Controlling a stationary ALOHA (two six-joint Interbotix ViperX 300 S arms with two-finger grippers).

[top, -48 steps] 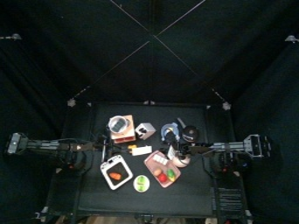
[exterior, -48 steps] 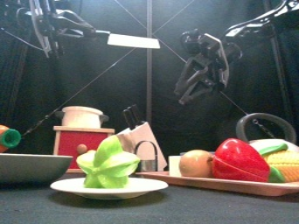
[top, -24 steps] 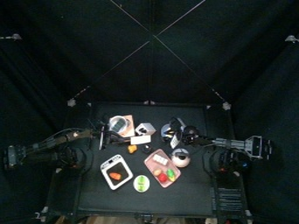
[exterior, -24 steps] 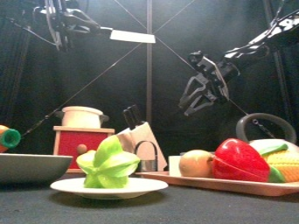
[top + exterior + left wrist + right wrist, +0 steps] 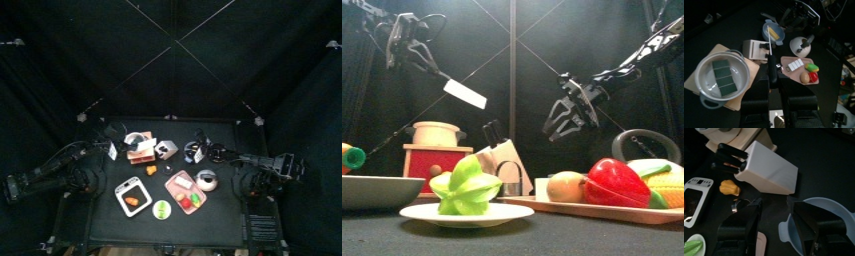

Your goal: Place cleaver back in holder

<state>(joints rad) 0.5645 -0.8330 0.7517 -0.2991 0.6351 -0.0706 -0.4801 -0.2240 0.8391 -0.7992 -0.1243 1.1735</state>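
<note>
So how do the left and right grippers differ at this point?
The left gripper is shut on the cleaver, whose pale blade slants downward. The right gripper holds nothing and its jaws stand open. In the front view the left gripper sits higher than the right gripper. Both hang in the air above the table, touching none of the things on it.
</note>
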